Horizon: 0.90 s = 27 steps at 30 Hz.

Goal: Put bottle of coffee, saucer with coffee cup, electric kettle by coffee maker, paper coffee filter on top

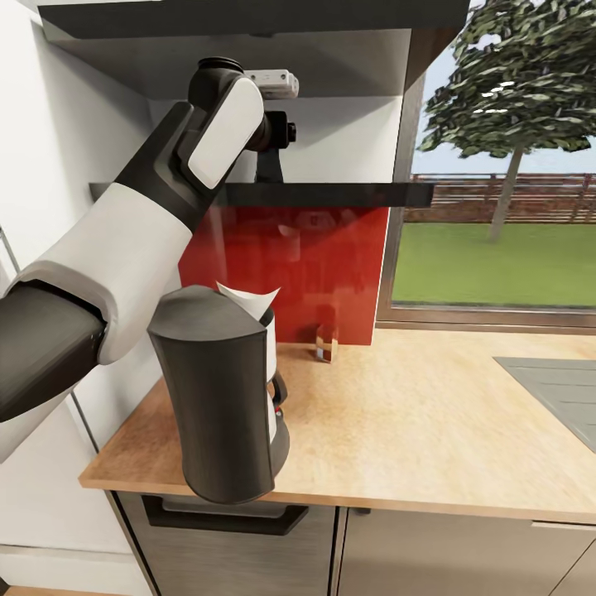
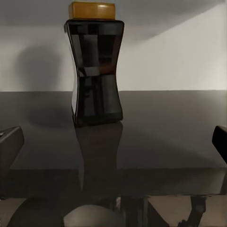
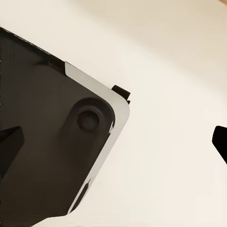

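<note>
- The left arm reaches up from the 8 o'clock corner of the head view toward 12 o'clock, its wrist level with the black shelf above the red backsplash.
- In the left wrist view the left gripper is spread wide: one dark fingertip shows at 9 o'clock and the other at 3 o'clock, with nothing between them.
- The coffee jar stands upright on the glossy shelf, straight ahead of that gripper and centred between the fingertips, but further back on the shelf and apart from them.
- The jar is dark and waisted, with an amber lid; its reflection runs down the shelf surface toward the camera.
- In the head view the arm's wrist hides the jar.
- The coffee maker stands on the wooden countertop near its front edge, at about 7 o'clock from the middle of the head view.
- A white paper filter sits in the top of the coffee maker.
- A small clear glass stands on the countertop against the backsplash.
- A corner of the grey sink shows at 3 o'clock.
- In the right wrist view the right gripper is spread open, one fingertip at each side, holding nothing.
- It faces a dark panel with a round boss against a pale surface.
</note>
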Available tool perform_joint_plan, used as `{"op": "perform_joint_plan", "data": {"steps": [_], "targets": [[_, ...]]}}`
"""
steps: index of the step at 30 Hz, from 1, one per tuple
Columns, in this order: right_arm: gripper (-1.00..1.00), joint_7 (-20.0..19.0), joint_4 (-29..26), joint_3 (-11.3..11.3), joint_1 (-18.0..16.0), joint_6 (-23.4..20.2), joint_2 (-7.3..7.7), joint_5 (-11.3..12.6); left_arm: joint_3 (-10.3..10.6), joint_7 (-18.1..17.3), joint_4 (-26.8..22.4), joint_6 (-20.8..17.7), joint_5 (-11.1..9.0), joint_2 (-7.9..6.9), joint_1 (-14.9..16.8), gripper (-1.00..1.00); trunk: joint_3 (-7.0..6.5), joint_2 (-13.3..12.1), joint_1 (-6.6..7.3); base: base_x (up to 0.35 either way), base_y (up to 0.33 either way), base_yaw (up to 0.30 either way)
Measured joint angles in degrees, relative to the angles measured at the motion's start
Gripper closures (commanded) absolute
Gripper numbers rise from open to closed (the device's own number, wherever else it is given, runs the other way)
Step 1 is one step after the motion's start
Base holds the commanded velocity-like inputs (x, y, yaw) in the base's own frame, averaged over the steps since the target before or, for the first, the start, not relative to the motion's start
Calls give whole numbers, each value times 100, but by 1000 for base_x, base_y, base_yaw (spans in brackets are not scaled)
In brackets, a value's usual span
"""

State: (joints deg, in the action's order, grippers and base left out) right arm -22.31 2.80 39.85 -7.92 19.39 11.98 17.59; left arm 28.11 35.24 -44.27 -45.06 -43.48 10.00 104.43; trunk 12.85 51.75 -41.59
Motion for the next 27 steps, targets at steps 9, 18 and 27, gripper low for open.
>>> {"op": "perform_joint_plan", "data": {"steps": [9,18,27], "targets": [[-100,0,0,0,0,0,0,0,-1,0,14,0,0,0,0,-100,-162,-361,198,0,0,0],[-100,0,0,0,-1,0,0,0,-1,-4,180,-2,0,0,0,-100,-324,-723,396,0,0,0],[-100,0,0,0,-1,0,0,0,-1,-1,187,5,-1,0,0,-100,-361,-805,440,0,0,0]]}}
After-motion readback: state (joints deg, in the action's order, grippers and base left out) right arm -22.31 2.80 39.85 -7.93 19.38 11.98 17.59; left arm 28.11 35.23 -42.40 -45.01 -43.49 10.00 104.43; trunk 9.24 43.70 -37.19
